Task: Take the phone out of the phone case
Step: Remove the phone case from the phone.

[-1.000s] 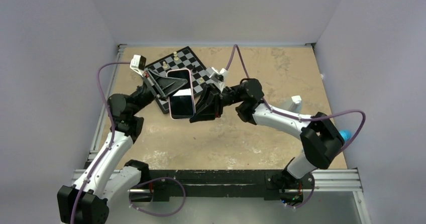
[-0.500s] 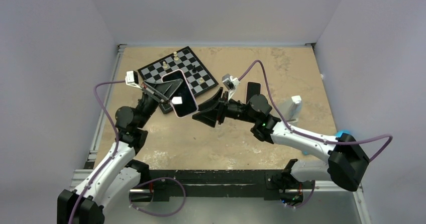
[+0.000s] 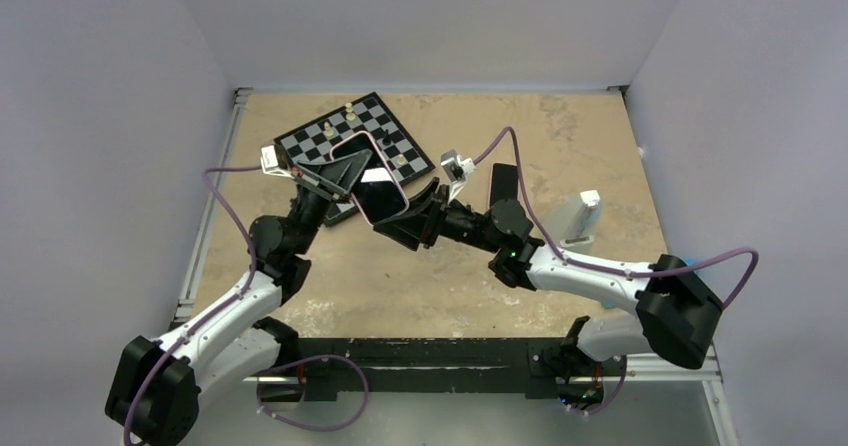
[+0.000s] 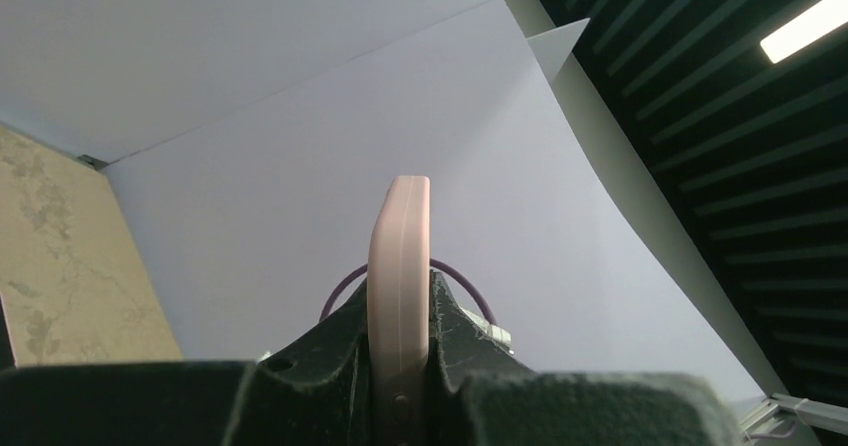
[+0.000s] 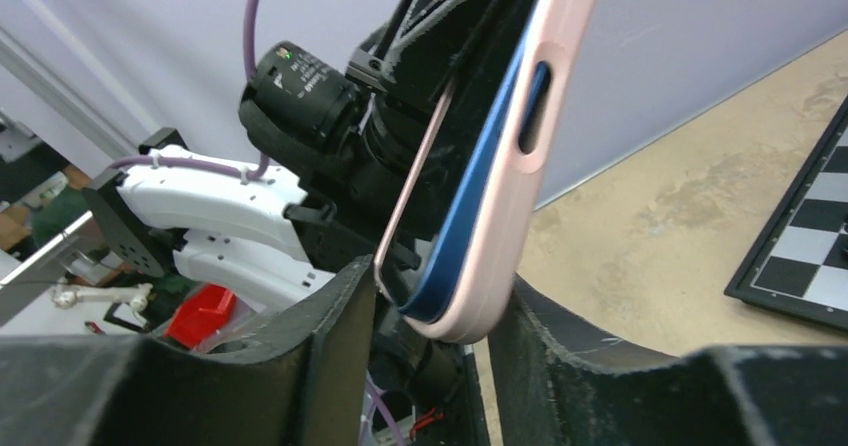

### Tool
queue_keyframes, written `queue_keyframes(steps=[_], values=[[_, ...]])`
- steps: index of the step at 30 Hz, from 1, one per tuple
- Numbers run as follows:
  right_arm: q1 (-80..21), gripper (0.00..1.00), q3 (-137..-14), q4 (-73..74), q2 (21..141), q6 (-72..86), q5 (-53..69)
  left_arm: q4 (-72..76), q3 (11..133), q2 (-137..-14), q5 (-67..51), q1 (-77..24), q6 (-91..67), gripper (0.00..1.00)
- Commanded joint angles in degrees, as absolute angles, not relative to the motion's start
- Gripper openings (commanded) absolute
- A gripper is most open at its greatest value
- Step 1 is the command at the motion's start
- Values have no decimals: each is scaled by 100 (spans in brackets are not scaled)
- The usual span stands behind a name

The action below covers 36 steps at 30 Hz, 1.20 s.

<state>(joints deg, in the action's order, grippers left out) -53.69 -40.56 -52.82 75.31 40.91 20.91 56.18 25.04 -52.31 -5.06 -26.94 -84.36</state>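
Observation:
The phone [image 3: 382, 194], dark screen up, sits in a pink phone case [image 3: 347, 142] held in the air over the chessboard's near corner. My left gripper [image 3: 335, 173] is shut on the case's far end; in the left wrist view the case [image 4: 398, 256] stands edge-on between the fingers [image 4: 455, 336]. My right gripper [image 3: 408, 218] is at the near end. In the right wrist view its jaws [image 5: 445, 276] stand apart on either side of the case's [image 5: 500, 256] bottom corner, close to it. There the phone's blue edge [image 5: 478, 206] shows, with one thin case lip [image 5: 410, 191] peeled away from it.
A chessboard [image 3: 330, 134] with a few pieces lies at the back left, partly under the held phone. A dark flat slab [image 3: 503, 181] lies right of it. A pale upright object [image 3: 583, 216] stands at the right, with a blue thing [image 3: 686, 264] at the table's right edge.
The right gripper, which had backed off and opened half a second ago, has come back in around the phone's near end. The left gripper has swung the phone slightly right and up the view.

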Motion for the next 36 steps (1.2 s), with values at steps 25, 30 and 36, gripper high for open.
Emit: queue_keyframes(steps=[25, 30, 36], values=[[-5954, 0, -4006, -5939, 8094, 1450, 152, 4446, 2647, -4244, 440, -3041, -9706, 0], [-5959, 0, -4054, -6153, 8335, 456, 235, 3580, 2715, -3741, 71, -3041, -10090, 0], [-5722, 0, -4075, -6553, 8604, 701, 644, 3885, 2602, -3499, -141, -3033, -10096, 0]])
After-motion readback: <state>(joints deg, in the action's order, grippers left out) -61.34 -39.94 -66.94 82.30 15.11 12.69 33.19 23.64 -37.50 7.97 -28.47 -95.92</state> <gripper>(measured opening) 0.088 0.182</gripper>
